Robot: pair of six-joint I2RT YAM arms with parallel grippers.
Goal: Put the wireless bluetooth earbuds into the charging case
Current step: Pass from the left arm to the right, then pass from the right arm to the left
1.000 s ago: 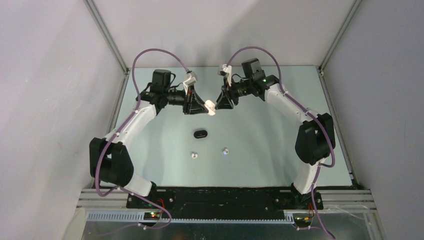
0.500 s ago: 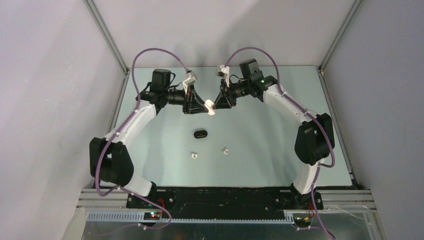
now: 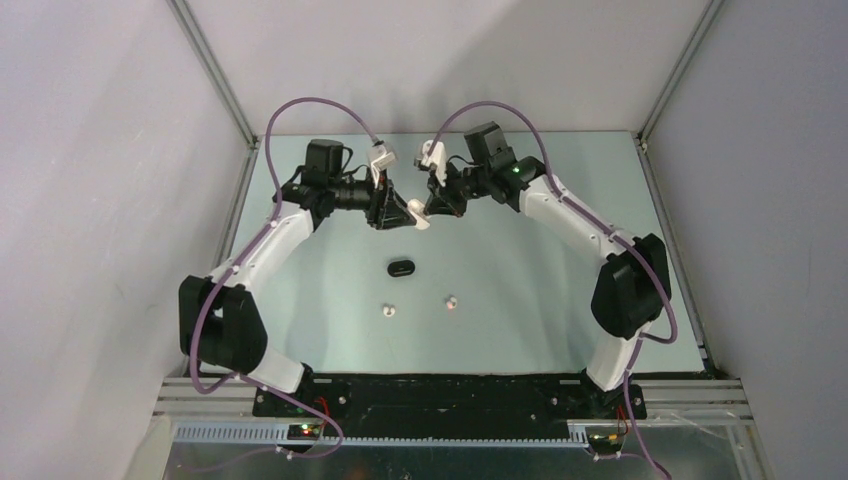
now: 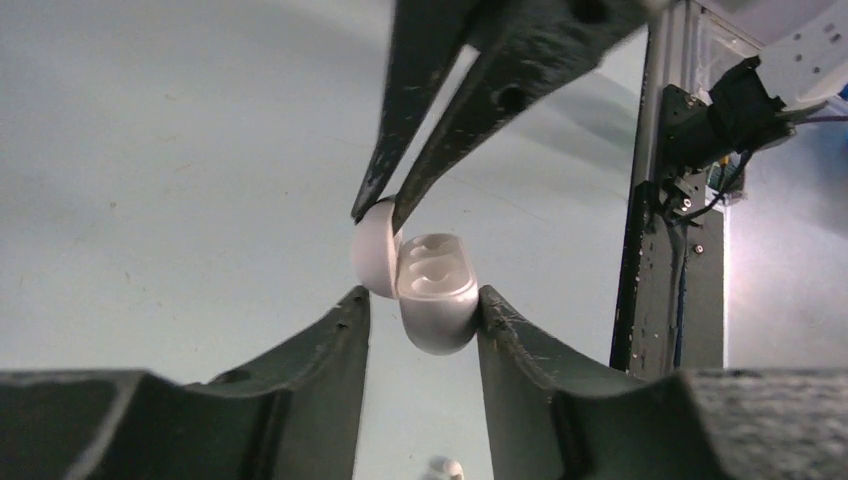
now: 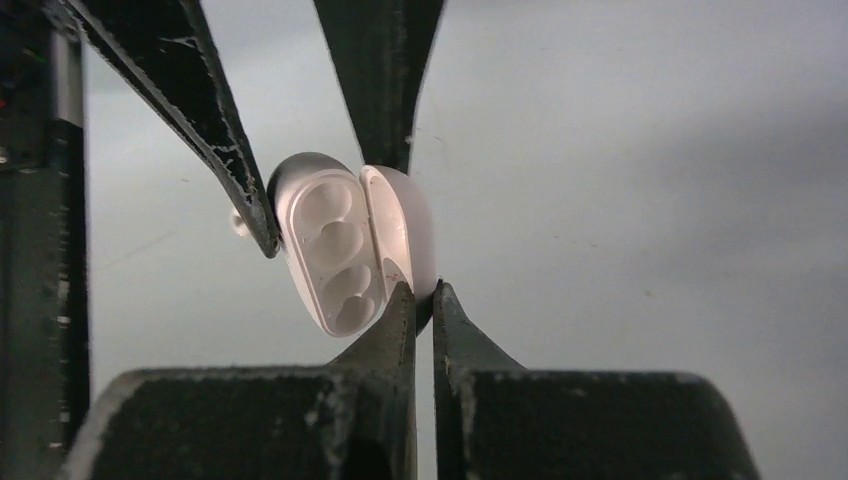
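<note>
Left wrist — case (image 4: 437, 298) within left tool (image 4: 422, 308)

Our two grippers meet tip to tip above the far middle of the worktop (image 3: 520, 290). The left gripper (image 3: 408, 209) is open round the white charging case (image 3: 419, 220) and the right gripper (image 3: 427, 205) is pinched on its open lid, so nothing could pass between them. Both arms arch inward and fence a pocket of worktop toward the bases. In that pocket we find a black case (image 3: 401, 267) and, nearer the bases, a left white earbud (image 3: 388, 310) and a right white earbud (image 3: 452, 301), all lying apart with bare lanes between them. Outside each arm, open worktop runs to the enclosure walls (image 3: 100, 200), which close off the left, right and far sides.
</note>
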